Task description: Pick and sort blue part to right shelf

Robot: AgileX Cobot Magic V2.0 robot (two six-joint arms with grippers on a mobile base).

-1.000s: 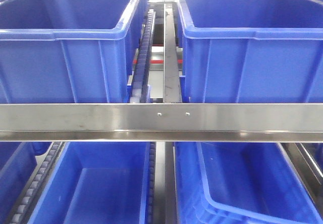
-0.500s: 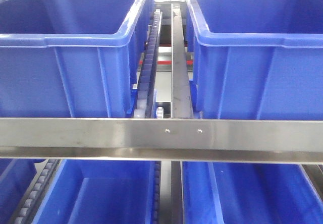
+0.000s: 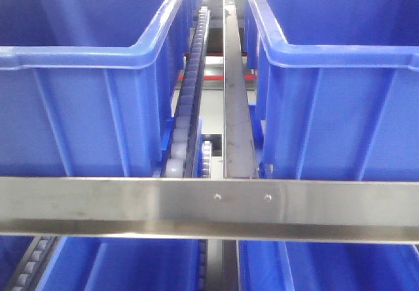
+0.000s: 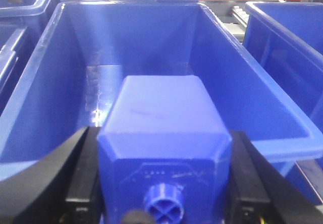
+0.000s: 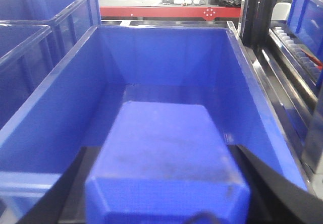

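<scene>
Each hand grips a blue part: left hand [image 4: 164,183] clamps one [image 4: 164,138]; right hand [image 5: 166,188] another [image 5: 166,153], over shelf bins [image 4: 262,88]; rigid, light-looking plastic, slick; flat sides suit.

Bright overhead light is washing out the 12 o'clock background in all views, glinting off the steel crossbar [image 3: 209,202] and a bin's floor [image 4: 98,114] (left wrist); near blocks are blurring softly.

No legible txt, labels, brand or nos. on any bin, rail or part.
</scene>
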